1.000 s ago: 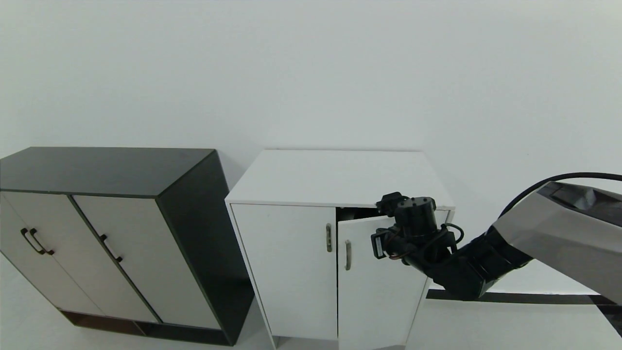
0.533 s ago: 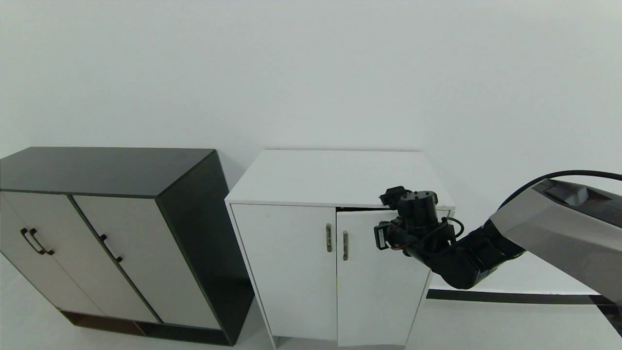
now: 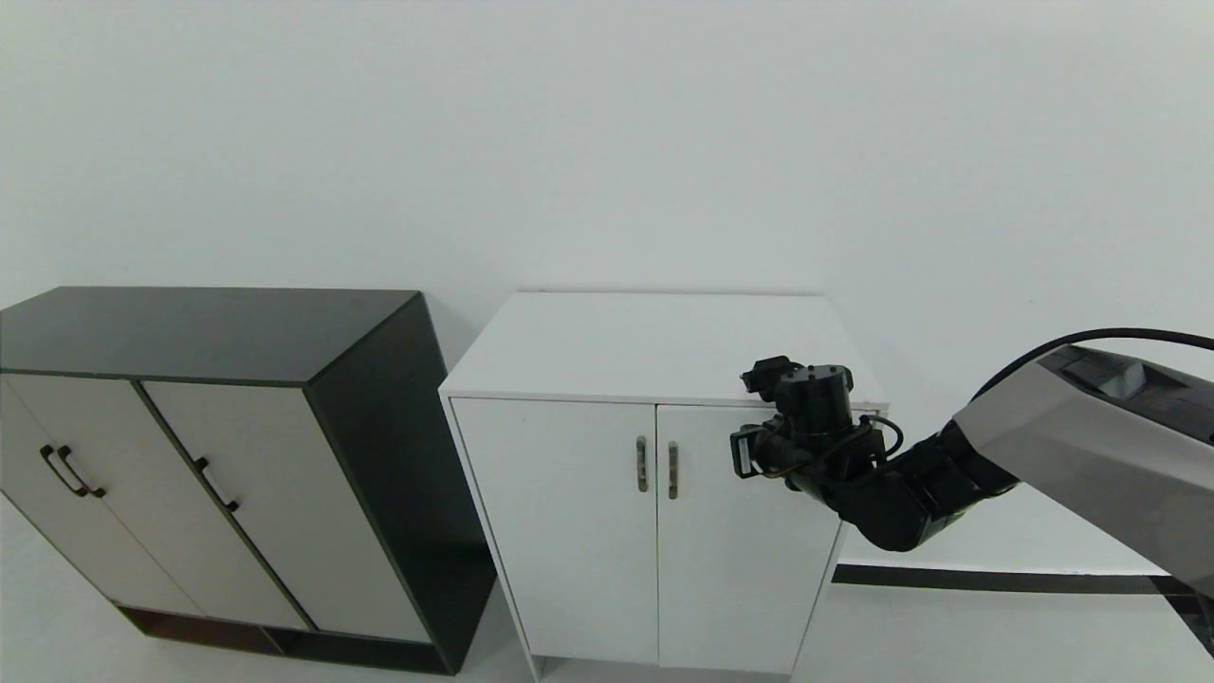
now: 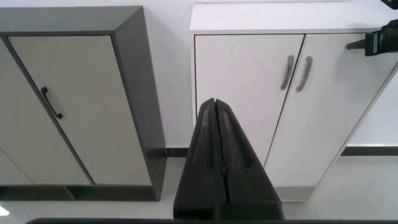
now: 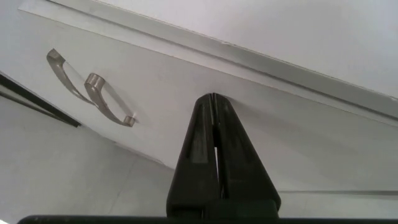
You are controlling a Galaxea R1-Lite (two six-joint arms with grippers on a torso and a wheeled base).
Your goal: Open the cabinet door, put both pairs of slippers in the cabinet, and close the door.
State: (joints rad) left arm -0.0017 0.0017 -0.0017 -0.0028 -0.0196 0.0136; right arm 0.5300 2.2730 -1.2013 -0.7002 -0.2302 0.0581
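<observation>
**A:** What's the biggest thing here?

**B:** The black-framed cabinet with pale grey doors [image 3: 209, 332], standing on the light floor [image 3: 948, 636] against the wall. Just beside it, on the robot's right, is the task's white two-door laminate cabinet [image 3: 645, 346].

**A:** And its doors?

**B:** Both lie flush. The right-hand white door [image 3: 740, 550] shows no gap along its upper edge. There is none at the centre seam either, where the two curved metal bar handles [image 3: 672, 470] stand side by side.

**A:** The arms?

**B:** The right end effector [image 5: 214, 99] has its fingers pressed together and holds nothing. Its tips are up at the door's face near the upper edge, off to the side of the handles. Whether they actually touch the panel, I can't tell. The left end effector [image 4: 216, 106] is likewise pressed together and empty, well apart from the cabinet and pointing at it from low down.

**A:** So which step is in hand?

**B:** The last one, I'd judge: closing the door, and it looks done. I take the slippers to be behind that door, but that is inference only.

**A:** Next move?

**B:** Probably draw the right arm straight back off the panel without dragging sideways, so the door isn't nudged or bounced ajar. Then check that the seam is even.
</observation>
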